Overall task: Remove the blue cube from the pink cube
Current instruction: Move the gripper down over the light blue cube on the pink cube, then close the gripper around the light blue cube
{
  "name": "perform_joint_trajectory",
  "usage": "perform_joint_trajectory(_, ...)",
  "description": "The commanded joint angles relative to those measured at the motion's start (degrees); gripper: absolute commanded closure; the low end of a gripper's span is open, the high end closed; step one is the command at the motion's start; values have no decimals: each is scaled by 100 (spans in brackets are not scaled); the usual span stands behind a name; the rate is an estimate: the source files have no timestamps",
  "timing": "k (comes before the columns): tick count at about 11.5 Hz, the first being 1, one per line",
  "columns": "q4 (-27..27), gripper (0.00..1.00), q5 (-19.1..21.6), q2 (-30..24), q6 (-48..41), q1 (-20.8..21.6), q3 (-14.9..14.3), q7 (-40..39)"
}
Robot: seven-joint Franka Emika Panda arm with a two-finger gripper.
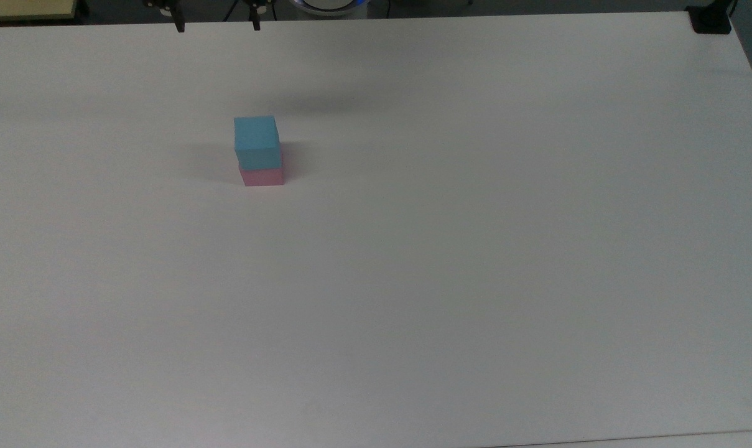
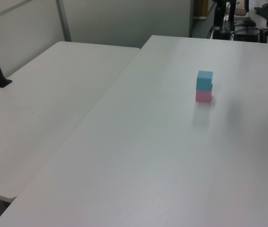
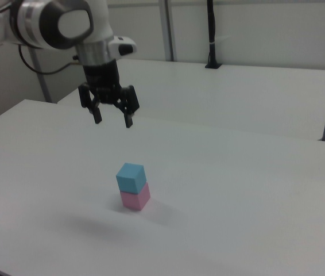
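Gripper hangs above the table, fingers spread wide, holding nothing. Blue cube sits atop the pink cube, below and toward the right view's right of the gripper, well apart.

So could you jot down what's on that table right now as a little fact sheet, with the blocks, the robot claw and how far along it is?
blue cube: sits on top of the pink cube, turned a little askew from it
pink cube: rests on the white table, under the blue cube
gripper: open, empty, hanging in the air above the stack, touching neither cube
gripper fingertips: poke in at the top view's upper edge
task progress: blue cube not yet lifted off
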Motion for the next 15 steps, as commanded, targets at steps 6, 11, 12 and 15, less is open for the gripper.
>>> perform_joint_trajectory(6,-1646,0,-36,446,1961,138,8,55)
perform_joint_trajectory(11,-1629,0,-45,903,2392,234,8,344)
perform_joint_trajectory(12,-1629,5,-54,939,2455,234,42,345)
perform_joint_trajectory(15,-1550,50,-45,974,2447,234,78,503)
